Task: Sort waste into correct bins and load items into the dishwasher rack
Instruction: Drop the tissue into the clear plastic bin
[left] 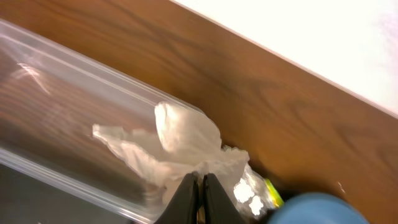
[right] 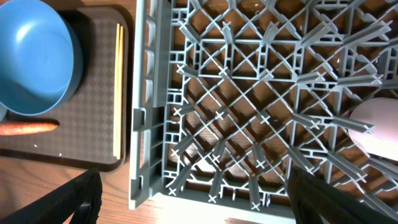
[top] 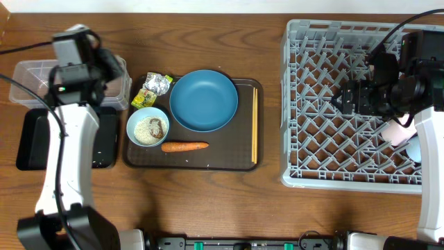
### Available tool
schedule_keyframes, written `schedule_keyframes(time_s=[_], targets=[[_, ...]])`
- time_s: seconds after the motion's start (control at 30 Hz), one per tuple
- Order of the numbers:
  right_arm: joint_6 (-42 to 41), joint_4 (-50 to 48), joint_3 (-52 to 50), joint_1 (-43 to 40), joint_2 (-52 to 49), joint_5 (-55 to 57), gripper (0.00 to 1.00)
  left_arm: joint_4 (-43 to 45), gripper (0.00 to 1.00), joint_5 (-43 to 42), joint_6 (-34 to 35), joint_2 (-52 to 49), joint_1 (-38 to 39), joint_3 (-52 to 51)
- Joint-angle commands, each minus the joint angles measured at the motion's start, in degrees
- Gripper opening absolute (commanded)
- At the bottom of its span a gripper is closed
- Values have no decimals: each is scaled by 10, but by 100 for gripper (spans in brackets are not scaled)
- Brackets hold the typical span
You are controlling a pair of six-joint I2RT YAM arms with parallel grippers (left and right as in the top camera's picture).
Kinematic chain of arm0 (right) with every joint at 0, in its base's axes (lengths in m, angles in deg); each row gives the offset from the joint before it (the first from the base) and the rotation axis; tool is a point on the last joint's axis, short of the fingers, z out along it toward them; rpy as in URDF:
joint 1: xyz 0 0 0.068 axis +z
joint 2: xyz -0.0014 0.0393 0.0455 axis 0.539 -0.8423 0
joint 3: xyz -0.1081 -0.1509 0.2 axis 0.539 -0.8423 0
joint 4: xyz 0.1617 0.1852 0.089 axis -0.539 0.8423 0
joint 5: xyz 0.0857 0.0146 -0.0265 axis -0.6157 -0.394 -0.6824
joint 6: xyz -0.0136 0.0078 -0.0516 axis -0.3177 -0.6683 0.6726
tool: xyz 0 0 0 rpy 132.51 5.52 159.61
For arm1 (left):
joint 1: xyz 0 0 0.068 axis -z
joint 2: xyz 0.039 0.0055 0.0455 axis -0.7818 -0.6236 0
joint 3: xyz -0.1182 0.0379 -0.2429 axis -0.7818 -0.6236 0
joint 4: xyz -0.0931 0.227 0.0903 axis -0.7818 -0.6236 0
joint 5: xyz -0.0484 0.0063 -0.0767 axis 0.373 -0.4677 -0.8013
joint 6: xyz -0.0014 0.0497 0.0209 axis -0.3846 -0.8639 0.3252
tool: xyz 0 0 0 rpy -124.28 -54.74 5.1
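Note:
My left gripper is shut on the white tissue and holds it over the right end of the clear tub. The black tray lies in front of the tub. Wrappers, the blue plate, the bowl with rice and a brown lump, the carrot and the chopsticks lie on the brown serving tray. My right gripper is open and empty above the grey rack.
The brown serving tray sits between the bins and the rack. A pinkish cup and a light-blue cup stand in the rack's right side, partly under my right arm. Cables run over the rack's far corner.

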Motion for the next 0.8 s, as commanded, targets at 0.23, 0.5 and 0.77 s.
schedule_keyframes(time_s=[0.23, 0.5, 0.77], targets=[[7, 3, 2, 5, -2, 2, 88, 66, 40, 14, -7, -95, -69, 2], [7, 4, 2, 5, -2, 2, 88, 42, 46, -54, -10, -48, -25, 3], [7, 10, 2, 5, -2, 2, 88, 53, 52, -29, -10, -99, 83, 3]])
